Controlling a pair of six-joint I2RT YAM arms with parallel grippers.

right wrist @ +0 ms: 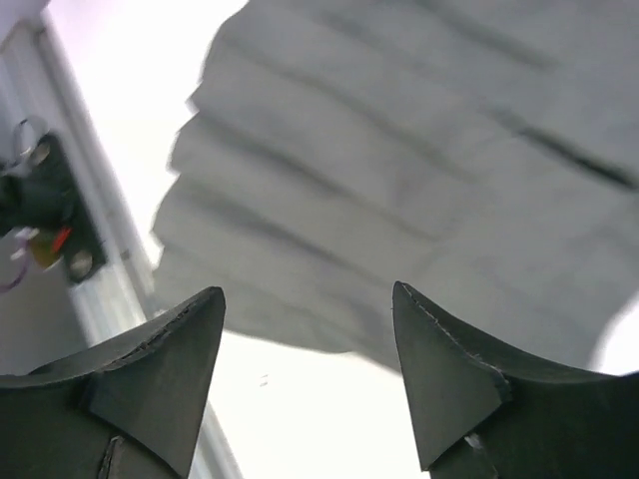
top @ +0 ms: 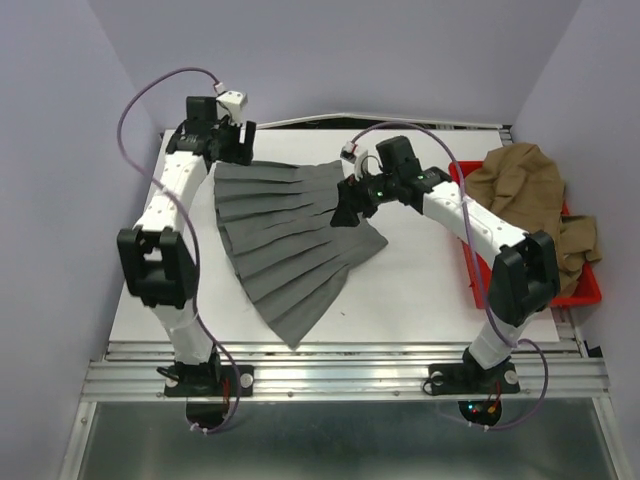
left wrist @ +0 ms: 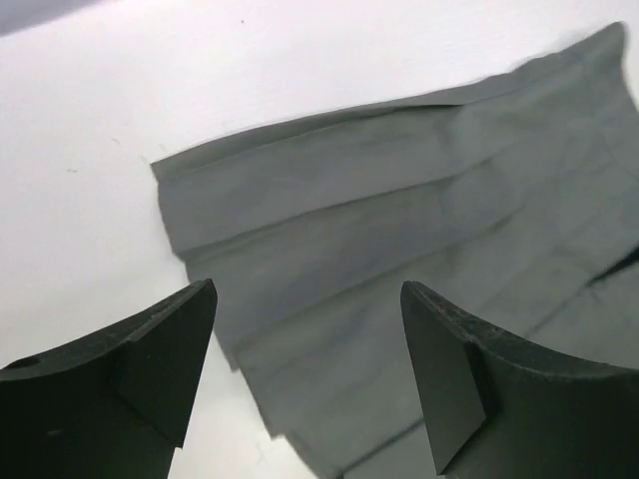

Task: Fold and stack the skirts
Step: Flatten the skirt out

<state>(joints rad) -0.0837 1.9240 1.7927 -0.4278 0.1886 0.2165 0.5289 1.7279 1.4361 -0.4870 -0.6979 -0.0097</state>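
On the white surface in front of me the grey skirt lay spread flat, with my left gripper over its far left corner and my right gripper over its far right side, both with jaws apart and nothing between them. I judged the cloth light, soft and limp, likely to sag and lose its pleats unless taken by two corners of one edge at once. I counted two skirts: this one, and the tan skirt heaped in the one red tray at my right.
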